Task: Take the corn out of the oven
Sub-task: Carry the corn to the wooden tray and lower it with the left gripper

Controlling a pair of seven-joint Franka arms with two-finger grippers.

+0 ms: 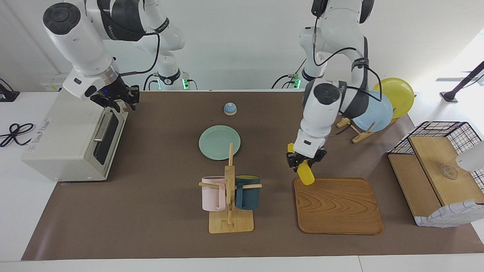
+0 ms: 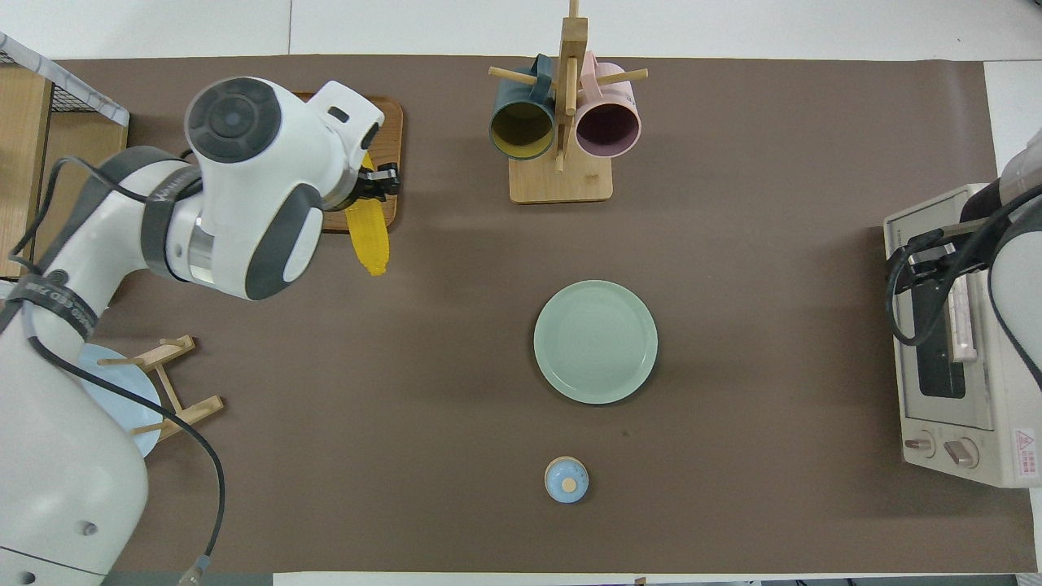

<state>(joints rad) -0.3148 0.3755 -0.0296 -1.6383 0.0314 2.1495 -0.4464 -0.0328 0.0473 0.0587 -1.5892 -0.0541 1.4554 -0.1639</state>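
Observation:
The corn [image 1: 305, 174] is a yellow cob held tilted in my left gripper [image 1: 302, 163], which is shut on it. It hangs over the edge of the wooden tray [image 1: 336, 206] that is nearer to the robots. In the overhead view the corn [image 2: 368, 236] sticks out under the left gripper [image 2: 371, 192] at the tray's [image 2: 393, 130] edge. The cream-white oven [image 1: 64, 139] stands at the right arm's end of the table, its dark glass door looking shut. My right gripper [image 1: 118, 101] hovers at the oven's [image 2: 948, 391] top front edge, by the handle.
A green plate [image 1: 219, 142] lies mid-table, with a small blue bell [image 1: 230, 108] nearer to the robots. A wooden mug rack [image 1: 230, 189] holds a pink and a dark mug. A plate rack [image 1: 372, 111] and a wire-and-wood basket [image 1: 435, 170] stand at the left arm's end.

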